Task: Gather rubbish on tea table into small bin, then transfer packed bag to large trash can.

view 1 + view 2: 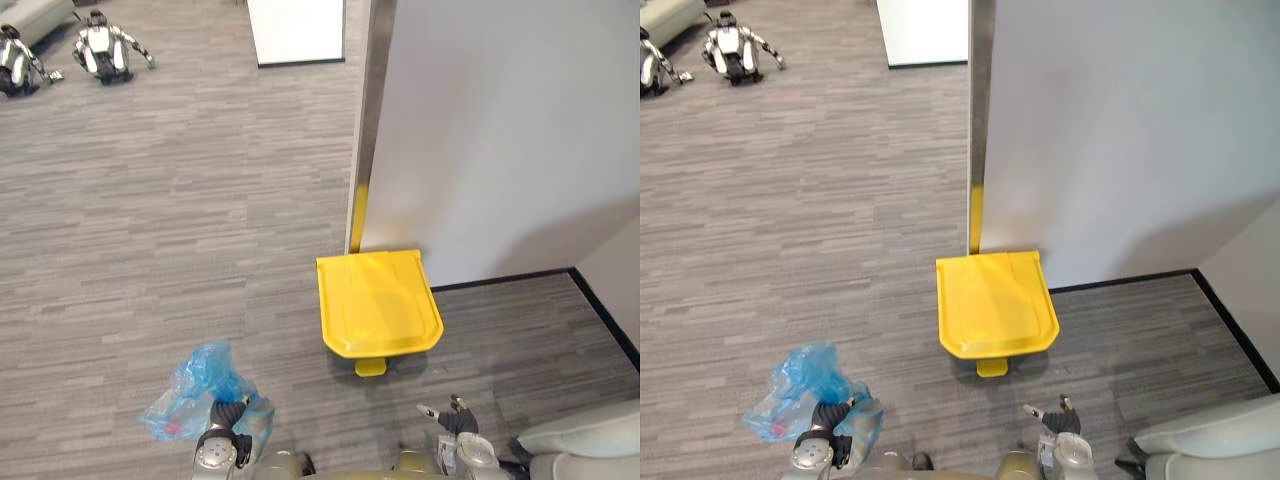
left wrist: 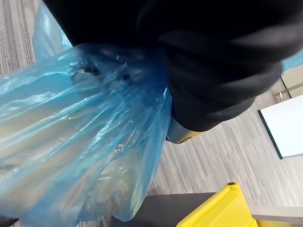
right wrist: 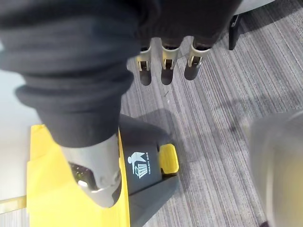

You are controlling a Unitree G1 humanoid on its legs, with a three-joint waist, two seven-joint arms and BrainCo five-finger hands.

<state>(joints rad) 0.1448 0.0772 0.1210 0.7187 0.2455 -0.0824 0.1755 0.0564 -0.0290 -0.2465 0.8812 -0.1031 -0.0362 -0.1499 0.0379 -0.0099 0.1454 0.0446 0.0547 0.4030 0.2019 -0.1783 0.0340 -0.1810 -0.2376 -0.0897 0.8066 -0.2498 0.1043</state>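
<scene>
- Bunching up against the left hand (image 1: 228,420), the blue bag (image 1: 195,388) sits low on the robot's left, its crumpled plastic spreading out past the hand above the grey carpet floor (image 1: 150,220).
- Seen from the left wrist, the bag's gathered folds run in under the hand's dark cover; the hand is clamped on the plastic.
- Something small and reddish shows through the bag's lower side.
- The right hand (image 1: 455,415) hangs low on the robot's right, holding nothing, its fingers (image 3: 163,71) straight and slightly apart.
- The large trash can (image 1: 378,305) stands against the grey wall (image 1: 500,130), its yellow lid down and its yellow pedal (image 1: 370,367) facing the robot.
- The bag is well apart from the can, to its left and nearer the robot.
- The can lies ahead of the right hand.
</scene>
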